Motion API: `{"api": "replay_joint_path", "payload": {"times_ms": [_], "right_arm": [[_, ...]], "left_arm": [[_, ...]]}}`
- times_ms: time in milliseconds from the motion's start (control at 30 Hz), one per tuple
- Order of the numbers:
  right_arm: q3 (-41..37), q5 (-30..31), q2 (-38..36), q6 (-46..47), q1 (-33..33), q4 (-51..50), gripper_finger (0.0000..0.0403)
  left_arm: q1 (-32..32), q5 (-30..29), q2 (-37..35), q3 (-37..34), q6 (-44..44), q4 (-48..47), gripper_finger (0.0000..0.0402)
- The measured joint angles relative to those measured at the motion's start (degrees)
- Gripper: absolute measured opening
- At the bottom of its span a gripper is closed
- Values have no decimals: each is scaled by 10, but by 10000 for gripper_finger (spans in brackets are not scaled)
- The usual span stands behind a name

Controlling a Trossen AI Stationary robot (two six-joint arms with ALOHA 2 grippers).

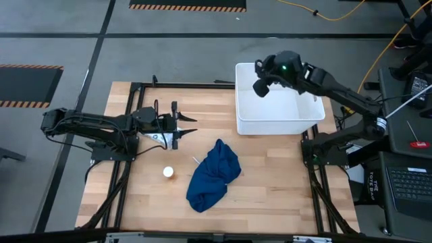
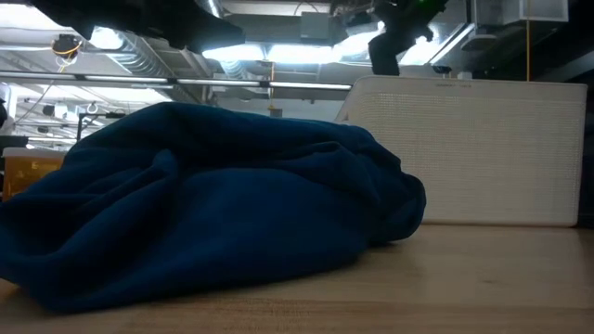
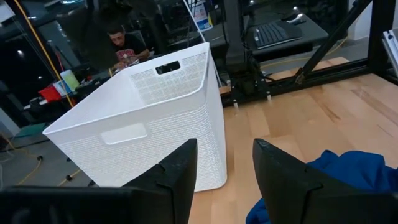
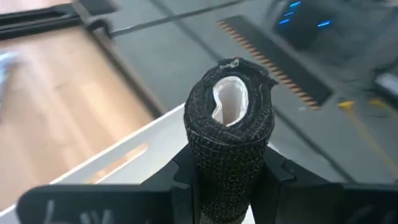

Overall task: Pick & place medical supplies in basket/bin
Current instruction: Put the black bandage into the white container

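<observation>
Right pincer (image 4: pixel 227 171) grips the black cylinder (image 4: pixel 230 134) over the tub's (image 1: pixel 278 125) far-left corner, tub directly beneath; left pincer (image 3: pixel 224 180) waits open near the table's left edge; cloth (image 1: pixel 213 174) lies mid-table.

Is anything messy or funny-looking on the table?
The dark-blue cloth lies crumpled in a heap on the table, not in the white tub. A tiny round item sits loose beside it.

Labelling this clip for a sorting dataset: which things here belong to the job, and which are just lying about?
Job:
white tub
dark-blue cloth
black cylinder, held in right gripper above the tub
white-orange round item
left gripper, open, waiting

Lying about:
yellow cable
keyboard
</observation>
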Motion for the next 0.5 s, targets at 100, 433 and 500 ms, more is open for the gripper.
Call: {"api": "replay_joint_path", "payload": {"times_ms": [100, 433, 500], "right_arm": [[15, -52, 25, -15, -18, -26, 86], [17, -159, 83, -26, -87, -65, 86], [17, -160, 100, -28, -93, -65, 86]], "left_arm": [[0, 0, 0, 0, 0, 0, 148], [0, 0, 0, 0, 0, -4, 150], [0, 0, 0, 0, 0, -4, 149]]}}
